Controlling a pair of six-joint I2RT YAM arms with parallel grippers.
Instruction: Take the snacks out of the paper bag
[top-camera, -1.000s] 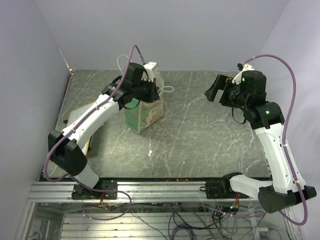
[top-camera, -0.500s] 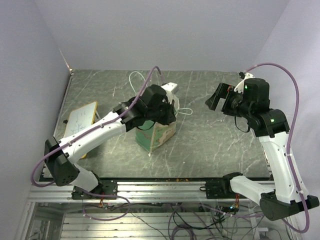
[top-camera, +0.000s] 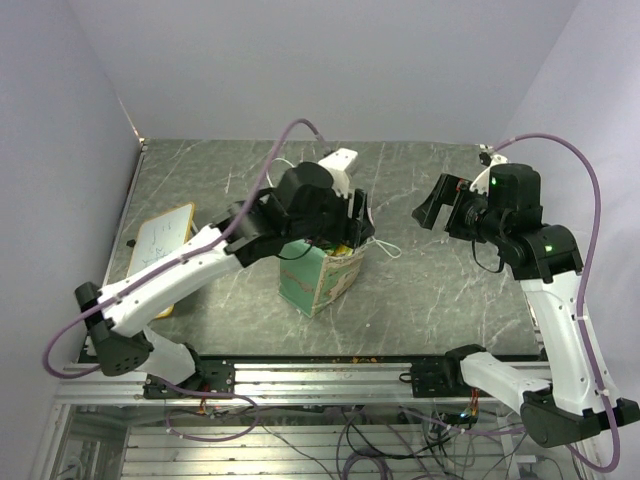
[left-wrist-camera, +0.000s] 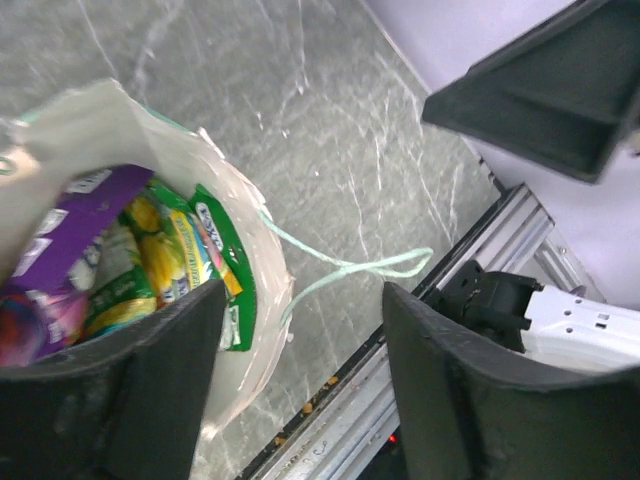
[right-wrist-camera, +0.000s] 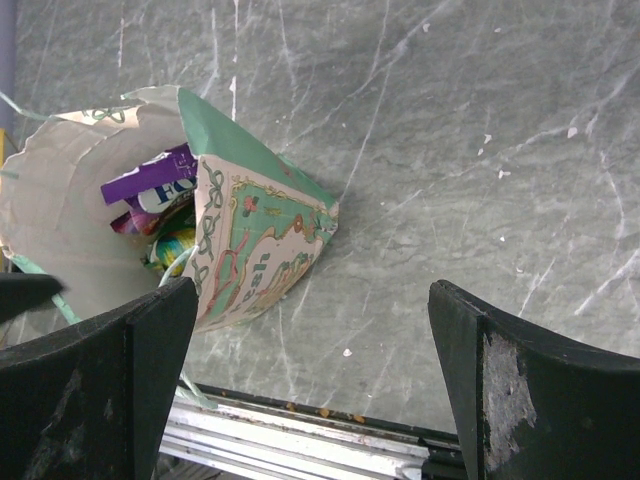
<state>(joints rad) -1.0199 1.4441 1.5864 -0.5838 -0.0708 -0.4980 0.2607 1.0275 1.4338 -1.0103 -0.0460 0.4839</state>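
Note:
The green paper bag stands in the middle of the table, near the front, with its mouth open. My left gripper hovers open just over the mouth. In the left wrist view the bag's cream rim lies beside the left-hand finger, and a white string handle trails across the table between the fingers. The snacks sit inside: a purple packet and green-and-yellow packets. My right gripper hangs open, to the right of the bag and apart from it. Its view shows the bag's printed side and the purple packet.
A yellow-framed whiteboard lies at the left of the table. An aluminium rail runs along the front edge, with crumbs beside it. Lilac walls close in the left, back and right.

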